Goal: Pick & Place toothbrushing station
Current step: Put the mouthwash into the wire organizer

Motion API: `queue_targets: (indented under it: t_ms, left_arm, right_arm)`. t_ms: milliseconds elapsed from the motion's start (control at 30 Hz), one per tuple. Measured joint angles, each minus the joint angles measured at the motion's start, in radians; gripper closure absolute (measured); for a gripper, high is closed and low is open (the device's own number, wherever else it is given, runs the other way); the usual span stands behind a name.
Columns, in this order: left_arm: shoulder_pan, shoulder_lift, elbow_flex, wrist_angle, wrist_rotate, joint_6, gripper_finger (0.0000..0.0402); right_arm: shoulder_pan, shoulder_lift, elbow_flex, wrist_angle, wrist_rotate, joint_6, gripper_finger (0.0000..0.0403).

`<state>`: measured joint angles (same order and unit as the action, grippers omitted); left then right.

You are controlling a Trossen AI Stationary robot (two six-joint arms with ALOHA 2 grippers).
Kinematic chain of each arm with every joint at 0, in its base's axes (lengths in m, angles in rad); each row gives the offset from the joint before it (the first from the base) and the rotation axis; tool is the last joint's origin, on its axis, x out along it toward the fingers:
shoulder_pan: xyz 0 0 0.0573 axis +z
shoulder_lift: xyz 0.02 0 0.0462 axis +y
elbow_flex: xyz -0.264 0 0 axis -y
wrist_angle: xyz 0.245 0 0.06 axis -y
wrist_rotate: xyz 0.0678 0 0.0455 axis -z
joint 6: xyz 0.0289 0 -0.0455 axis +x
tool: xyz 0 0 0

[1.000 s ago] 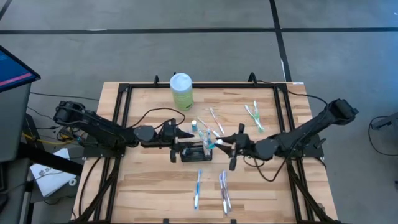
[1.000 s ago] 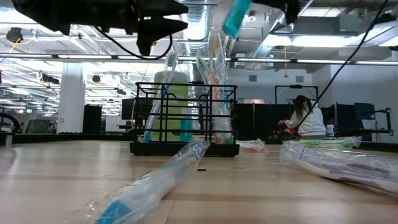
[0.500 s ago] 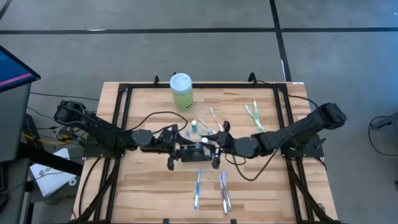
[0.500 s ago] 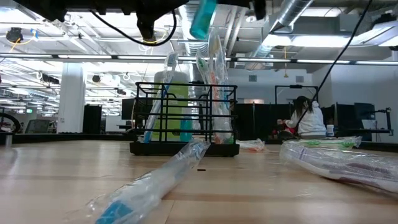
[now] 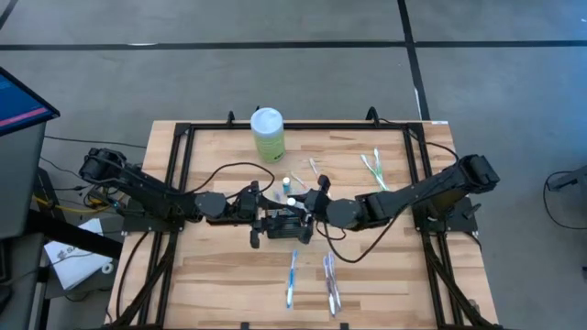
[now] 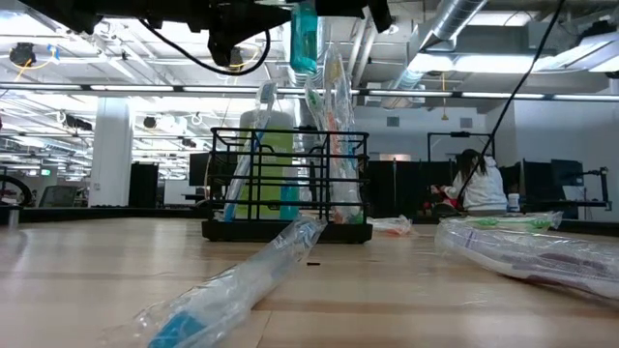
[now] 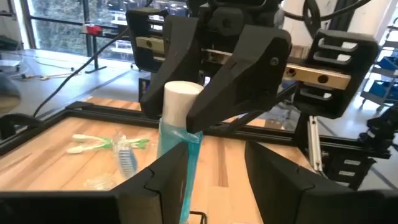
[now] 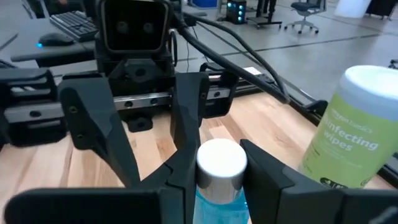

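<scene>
both wrist views show right gripper [image 8: 211,186] clamping blue tube [image 8: 221,190]; left gripper [image 7: 214,180] open.

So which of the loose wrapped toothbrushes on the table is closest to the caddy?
The blue-handled toothbrush just in front of the caddy; the green pair lies farther off.

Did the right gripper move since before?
Yes. The right gripper, shut on the blue tube, moved left in the high view, over the caddy.
</scene>
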<state>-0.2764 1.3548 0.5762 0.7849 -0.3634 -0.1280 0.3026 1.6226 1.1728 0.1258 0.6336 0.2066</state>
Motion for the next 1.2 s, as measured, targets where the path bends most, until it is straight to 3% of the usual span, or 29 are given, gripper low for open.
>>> queue_targets:
  t_ms: [733,1200]
  left_arm:
    - [-0.004,0.001,0.002,-0.008,-0.169,0.066,0.0245]
    - [0.002,0.015,-0.002,-0.018,-0.182,0.068,0.0298]
  right_arm:
    - [-0.01,0.003,0.002,0.057,-0.067,0.006,0.0315]
    - [-0.02,0.026,0.0,0.064,-0.099,0.026,0.0315]
